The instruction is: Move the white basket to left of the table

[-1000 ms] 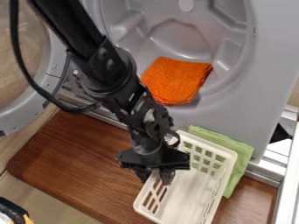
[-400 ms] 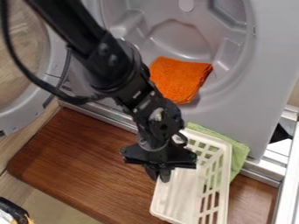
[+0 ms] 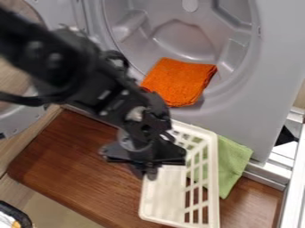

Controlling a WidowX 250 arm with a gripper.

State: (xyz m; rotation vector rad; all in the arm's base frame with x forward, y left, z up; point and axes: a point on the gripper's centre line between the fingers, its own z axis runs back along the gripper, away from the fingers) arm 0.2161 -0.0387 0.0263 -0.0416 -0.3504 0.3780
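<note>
The white basket (image 3: 168,191) seems to be at the carrying step, gripped but short of its goal. Leftmost is the table's (image 3: 71,158) left part, where it should end up. Next comes the gripper (image 3: 146,173), pinching the basket's left rim. The basket is right of the table's middle, partly over the green cloth (image 3: 231,164). The next move calls for swinging left, then setting down and releasing.

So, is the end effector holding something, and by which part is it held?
Yes, the end effector is holding the white basket, by the upper edge of its long side, the one toward the left of the picture.
</note>
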